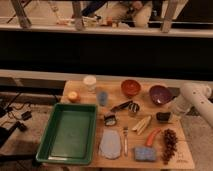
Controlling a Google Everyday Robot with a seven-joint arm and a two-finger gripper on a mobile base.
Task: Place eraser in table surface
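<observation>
The eraser point(162, 117), a small black block, lies on the light tan table surface point(114, 103) near its right edge, below the purple bowl point(160, 94). My white arm point(192, 100) reaches in from the right and angles down to it. My gripper point(166, 115) is at the arm's tip, right at the eraser and shut on it. The eraser still looks level with the tabletop. The arm covers most of the gripper.
A green tray point(70, 132) fills the table's left half. An orange-brown bowl point(131, 87), white cup point(90, 82), blue cup point(102, 96) and orange point(73, 96) stand at the back. A clip-like item point(110, 119), fork point(125, 140), sponge point(144, 153) and grapes point(170, 142) lie nearer the front.
</observation>
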